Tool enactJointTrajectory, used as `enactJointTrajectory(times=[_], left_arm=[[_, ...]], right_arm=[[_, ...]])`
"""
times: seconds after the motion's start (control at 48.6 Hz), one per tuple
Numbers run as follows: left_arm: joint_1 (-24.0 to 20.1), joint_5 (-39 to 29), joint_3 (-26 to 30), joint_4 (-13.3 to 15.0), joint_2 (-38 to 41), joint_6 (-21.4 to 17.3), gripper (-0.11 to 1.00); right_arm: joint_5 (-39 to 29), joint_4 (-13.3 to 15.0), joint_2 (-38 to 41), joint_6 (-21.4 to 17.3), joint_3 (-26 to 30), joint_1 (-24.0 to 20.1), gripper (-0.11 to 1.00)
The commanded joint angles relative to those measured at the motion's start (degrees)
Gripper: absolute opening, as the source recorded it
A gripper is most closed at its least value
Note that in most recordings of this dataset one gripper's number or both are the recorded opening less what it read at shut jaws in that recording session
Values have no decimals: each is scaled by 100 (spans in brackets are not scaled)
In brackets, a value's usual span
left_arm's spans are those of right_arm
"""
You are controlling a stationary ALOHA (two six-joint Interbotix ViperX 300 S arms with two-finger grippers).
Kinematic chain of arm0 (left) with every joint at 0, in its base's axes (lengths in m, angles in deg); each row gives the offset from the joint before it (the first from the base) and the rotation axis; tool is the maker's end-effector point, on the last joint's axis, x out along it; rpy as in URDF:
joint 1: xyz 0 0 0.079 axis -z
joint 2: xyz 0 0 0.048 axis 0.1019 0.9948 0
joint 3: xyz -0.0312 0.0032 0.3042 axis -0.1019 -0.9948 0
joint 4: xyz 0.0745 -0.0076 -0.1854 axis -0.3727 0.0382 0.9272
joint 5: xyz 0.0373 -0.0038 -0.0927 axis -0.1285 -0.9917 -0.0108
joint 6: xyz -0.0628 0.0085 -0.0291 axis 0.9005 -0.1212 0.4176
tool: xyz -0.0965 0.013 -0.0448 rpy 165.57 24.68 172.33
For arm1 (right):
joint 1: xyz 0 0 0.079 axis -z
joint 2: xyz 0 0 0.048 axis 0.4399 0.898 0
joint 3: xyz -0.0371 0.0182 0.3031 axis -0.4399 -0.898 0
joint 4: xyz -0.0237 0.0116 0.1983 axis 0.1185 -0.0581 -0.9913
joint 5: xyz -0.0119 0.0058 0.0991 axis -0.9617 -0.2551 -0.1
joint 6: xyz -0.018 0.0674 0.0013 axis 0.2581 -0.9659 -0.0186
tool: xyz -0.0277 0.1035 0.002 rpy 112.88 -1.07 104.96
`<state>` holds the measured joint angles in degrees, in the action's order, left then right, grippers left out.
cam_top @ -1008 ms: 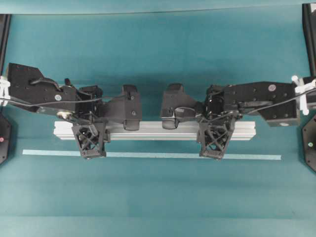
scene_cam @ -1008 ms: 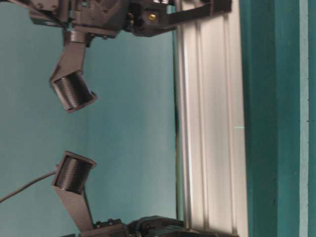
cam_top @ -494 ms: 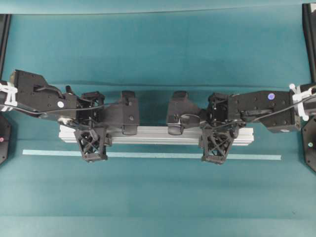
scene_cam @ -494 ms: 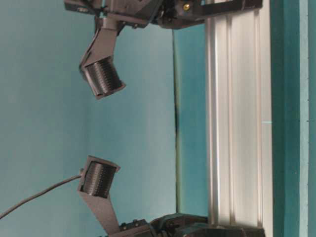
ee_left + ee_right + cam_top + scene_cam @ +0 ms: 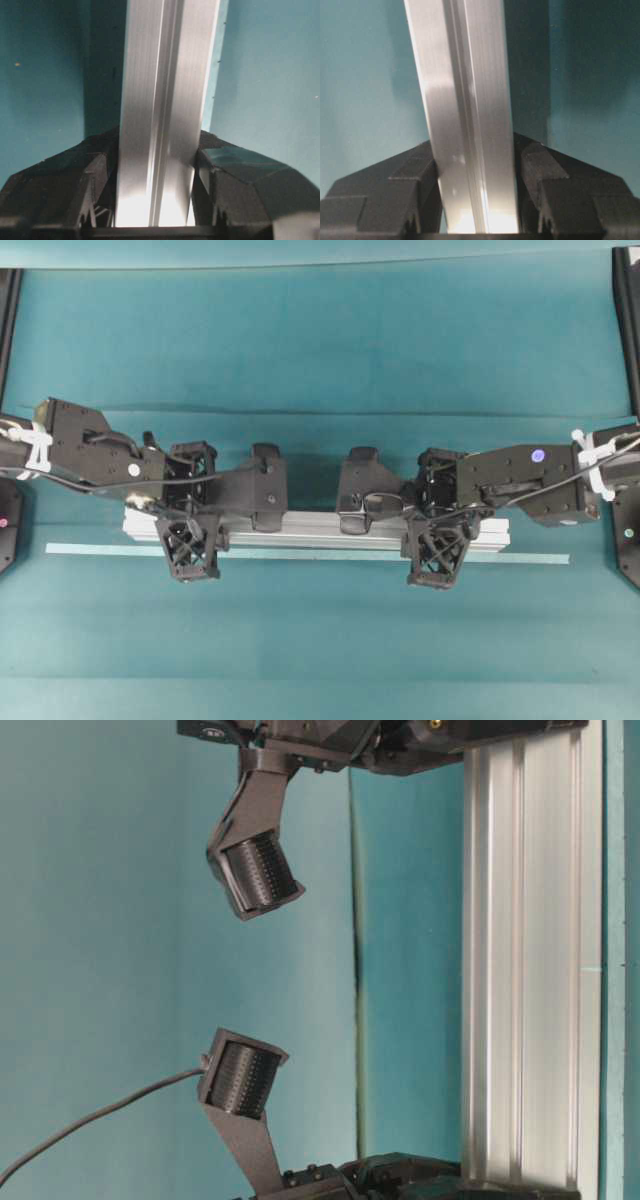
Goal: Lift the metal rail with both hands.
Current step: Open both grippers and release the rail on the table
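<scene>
1. The metal rail [image 5: 315, 531] runs lengthwise across the middle of the worktop [image 5: 320, 350], just beside the pale tape strip [image 5: 90, 549].
2. The left gripper [image 5: 193, 537] has its jaws clamped on the rail; so does the right gripper [image 5: 433, 543].
3. I'd raise both ends together, keeping the rail level so neither grip twists.

In the overhead view both arms run off the left and right edges. The left gripper [image 5: 191, 535] and right gripper [image 5: 437, 540] cover parts of the metal rail [image 5: 318, 528] and hide parts of the tape strip [image 5: 300, 554]. Both wrist views crop the rail's far end at the top edge.
</scene>
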<state>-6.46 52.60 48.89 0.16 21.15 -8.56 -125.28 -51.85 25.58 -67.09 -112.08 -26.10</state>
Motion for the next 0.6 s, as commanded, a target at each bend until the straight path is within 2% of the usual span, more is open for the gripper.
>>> enactJointTrajectory(times=[0.0, 0.144, 0.576], left_arm=[[0, 70, 26, 0, -35, 123, 36], [9, 176, 35, -9, -26, 290, 36], [158, 193, 105, 0, 0, 387, 36]], right_arm=[[35, -18, 35, -44, 9, -35, 39], [70, 0, 26, -44, -62, 0, 39], [272, 18, 9, -44, -220, 132, 39]])
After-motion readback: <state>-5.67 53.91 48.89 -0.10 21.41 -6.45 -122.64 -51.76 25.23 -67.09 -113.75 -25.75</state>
